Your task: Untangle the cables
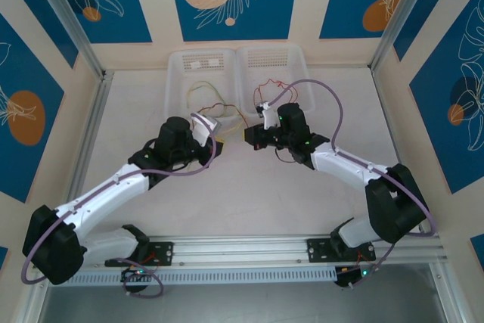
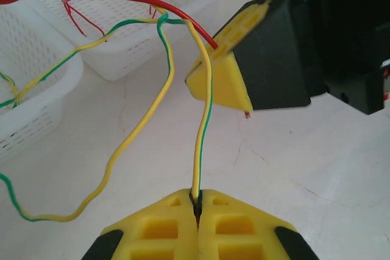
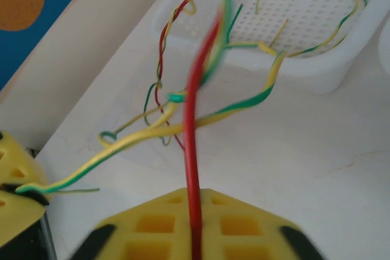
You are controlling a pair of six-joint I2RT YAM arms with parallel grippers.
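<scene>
The cables are twisted together in the air in front of two white baskets. My left gripper (image 2: 197,198) is shut on the yellow-green cable (image 2: 202,132), which rises straight from its yellow fingertips. My right gripper (image 3: 195,194) is shut on the thick red cable (image 3: 193,144), which runs upward and blurs near the top. In the top view the left gripper (image 1: 221,143) and right gripper (image 1: 247,137) face each other a short gap apart. The red cable (image 2: 177,13) and yellow-green strands twist together toward the upper left of the left wrist view.
Two white mesh baskets (image 1: 200,62) (image 1: 291,66) stand side by side against the back wall. A thin red wire (image 2: 79,19) lies in one and yellow-green loops (image 3: 317,47) hang over the other's rim. Purple arm cables (image 1: 344,122) arc above the right arm.
</scene>
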